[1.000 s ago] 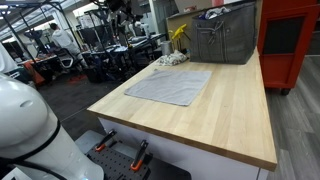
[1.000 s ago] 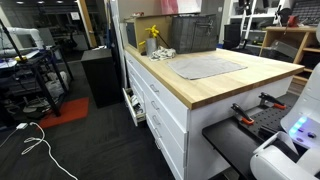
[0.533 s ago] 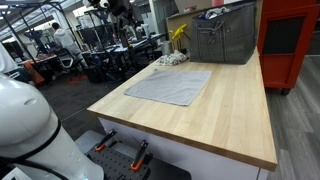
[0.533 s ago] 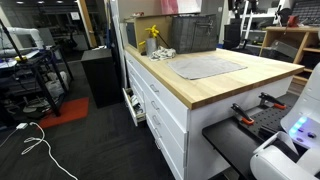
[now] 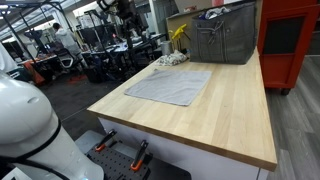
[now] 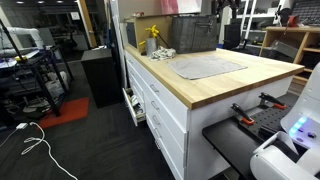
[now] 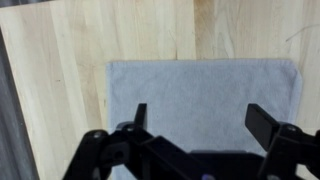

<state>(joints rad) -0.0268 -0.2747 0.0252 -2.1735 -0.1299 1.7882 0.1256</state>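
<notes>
Above the gray towel (image 7: 200, 85), the gripper (image 7: 200, 118) hangs wide open, empty.

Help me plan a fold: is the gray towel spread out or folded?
Spread out: the gray towel lies as a flat rectangle on the wooden table, no crease visible.

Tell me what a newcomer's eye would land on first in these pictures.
The grey cloth stands out first, spread flat on the pale wooden tabletop. In the wrist view the open gripper hangs above it, well clear of it. At the table's far end stands a grey fabric bag with a yellow object beside it.
</notes>
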